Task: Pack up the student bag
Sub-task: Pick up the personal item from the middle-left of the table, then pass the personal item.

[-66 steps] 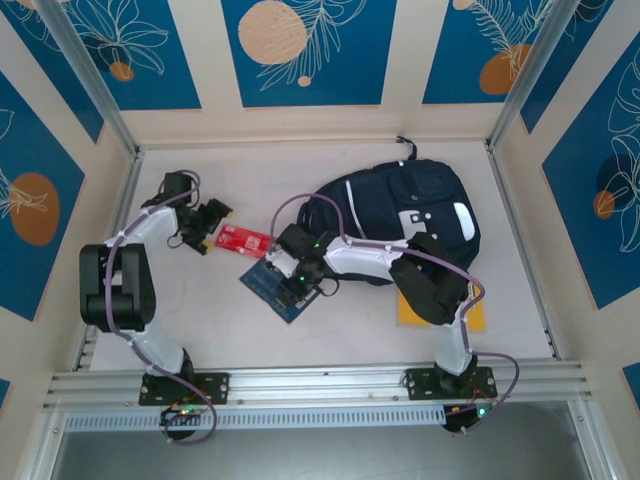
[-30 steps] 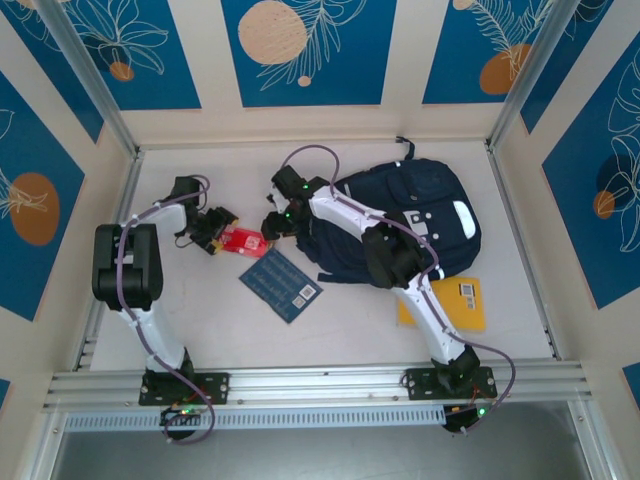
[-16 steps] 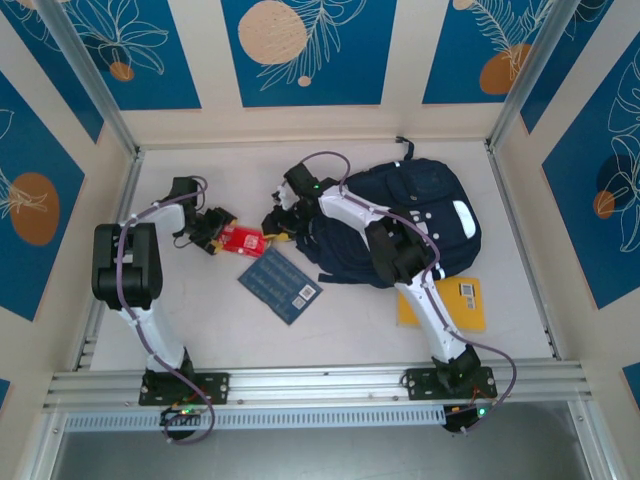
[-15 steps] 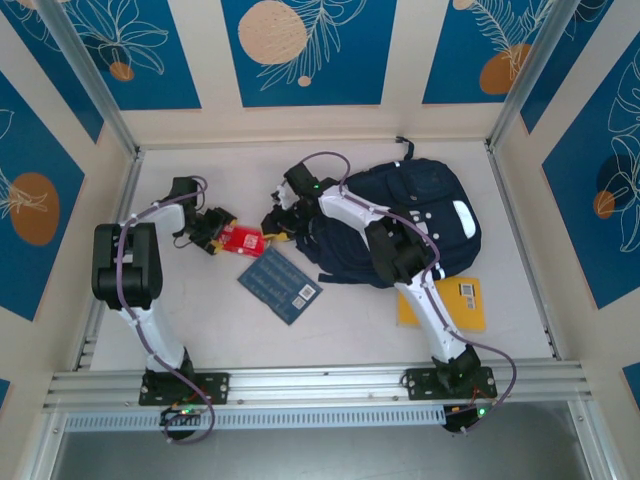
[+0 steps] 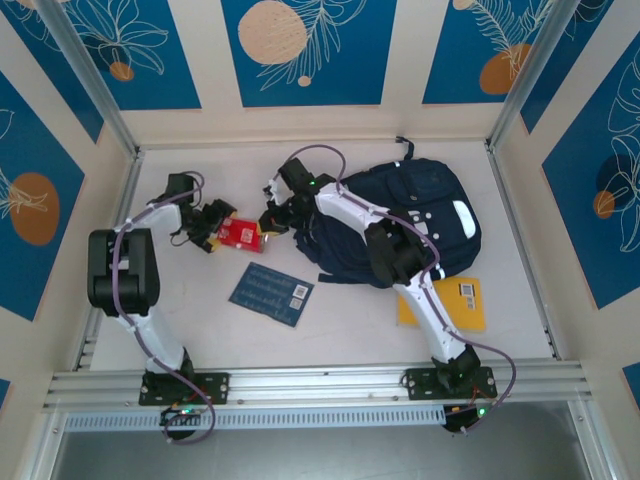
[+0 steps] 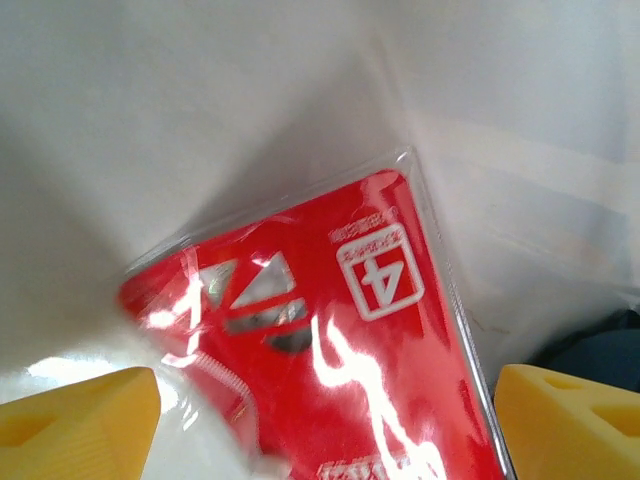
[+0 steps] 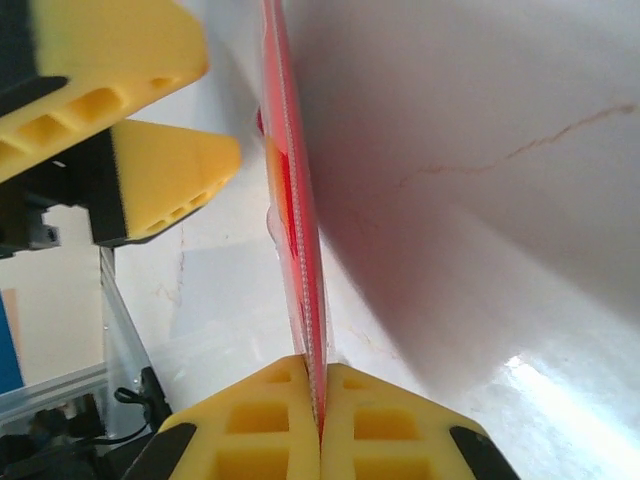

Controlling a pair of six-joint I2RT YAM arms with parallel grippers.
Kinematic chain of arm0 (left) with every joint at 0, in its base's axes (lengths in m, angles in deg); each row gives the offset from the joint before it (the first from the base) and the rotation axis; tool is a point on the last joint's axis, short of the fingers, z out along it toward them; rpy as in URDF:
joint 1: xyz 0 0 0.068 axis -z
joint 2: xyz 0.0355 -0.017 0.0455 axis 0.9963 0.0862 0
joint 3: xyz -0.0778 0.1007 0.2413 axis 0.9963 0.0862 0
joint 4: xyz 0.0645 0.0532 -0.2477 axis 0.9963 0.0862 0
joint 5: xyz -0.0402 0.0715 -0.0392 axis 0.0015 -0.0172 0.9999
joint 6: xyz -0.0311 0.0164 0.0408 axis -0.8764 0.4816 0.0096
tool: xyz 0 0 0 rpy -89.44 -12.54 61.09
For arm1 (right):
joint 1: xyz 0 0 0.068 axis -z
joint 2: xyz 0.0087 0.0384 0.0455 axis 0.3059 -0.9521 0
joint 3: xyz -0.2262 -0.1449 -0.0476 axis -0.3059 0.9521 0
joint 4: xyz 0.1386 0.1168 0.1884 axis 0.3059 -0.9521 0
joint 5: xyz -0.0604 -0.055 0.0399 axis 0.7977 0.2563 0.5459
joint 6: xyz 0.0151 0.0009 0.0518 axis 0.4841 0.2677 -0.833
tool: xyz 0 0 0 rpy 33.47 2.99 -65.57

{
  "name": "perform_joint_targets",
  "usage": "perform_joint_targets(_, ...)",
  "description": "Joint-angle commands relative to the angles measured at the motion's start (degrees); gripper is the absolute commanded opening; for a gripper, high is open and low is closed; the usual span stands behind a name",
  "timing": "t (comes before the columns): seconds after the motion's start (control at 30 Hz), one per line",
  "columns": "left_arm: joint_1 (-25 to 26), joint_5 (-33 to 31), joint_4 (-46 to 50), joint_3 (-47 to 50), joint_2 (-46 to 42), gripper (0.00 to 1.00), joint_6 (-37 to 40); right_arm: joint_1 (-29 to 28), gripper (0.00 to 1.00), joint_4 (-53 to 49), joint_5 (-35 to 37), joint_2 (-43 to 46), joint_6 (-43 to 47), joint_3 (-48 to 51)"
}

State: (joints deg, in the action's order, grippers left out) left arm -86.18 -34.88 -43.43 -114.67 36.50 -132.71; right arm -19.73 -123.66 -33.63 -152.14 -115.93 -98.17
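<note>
The student bag (image 5: 410, 215) lies at the back right of the table, dark navy with white patches. To its left a flat red packet in clear wrap (image 5: 240, 232) is lifted between the two grippers. My right gripper (image 5: 270, 222) is shut on the packet's edge (image 7: 297, 210), its yellow fingertips (image 7: 270, 420) pressed together on it. My left gripper (image 5: 213, 226) stands open at the packet's other end. In the left wrist view its fingertips (image 6: 75, 420) sit wide to either side of the red packet (image 6: 330, 330), without touching it.
A dark blue booklet (image 5: 272, 293) lies flat on the table in front of the packet. A yellow book (image 5: 462, 302) lies to the front right, partly under the right arm. The enclosure walls are close behind and on both sides.
My right gripper has shut on the red packet and my left gripper has opened off it. The blue booklet has turned and slid a little to the left.
</note>
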Motion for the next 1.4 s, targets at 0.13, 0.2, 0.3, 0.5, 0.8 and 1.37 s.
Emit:
perform_joint_targets(0.13, -0.15, 0.07, 3.39, 0.64, -10.38, 0.90, 3.88, 4.82, 0.00, -5.64, -9.53, 7.96, 7.66, -3.64)
perform_joint_targets(0.2, -0.02, 1.11, 3.59, 1.41, -12.55, 0.91, 4.94, 5.99, 0.00, -7.76, -14.77, 9.43, 10.23, -3.41)
perform_joint_targets(0.3, 0.63, 4.79, 1.49, 3.49, -16.26, 0.91, 7.00, 7.75, 0.00, -13.65, -22.38, 10.70, 14.49, -4.55)
perform_joint_targets(0.5, 3.04, 11.08, -7.29, 9.50, -26.09, 0.92, 9.58, 10.53, 0.00, -25.20, -31.59, 13.95, 22.81, -5.45)
perform_joint_targets(0.8, 6.26, 20.95, -18.69, 14.64, -32.71, 0.83, 4.69, 12.21, 0.00, -30.26, -34.56, 24.67, 29.96, 5.33)
perform_joint_targets(1.37, 16.16, 30.31, -28.58, 19.20, -39.95, 0.44, 0.27, 15.15, 0.00, -30.86, -30.65, 37.20, 31.87, 20.33)
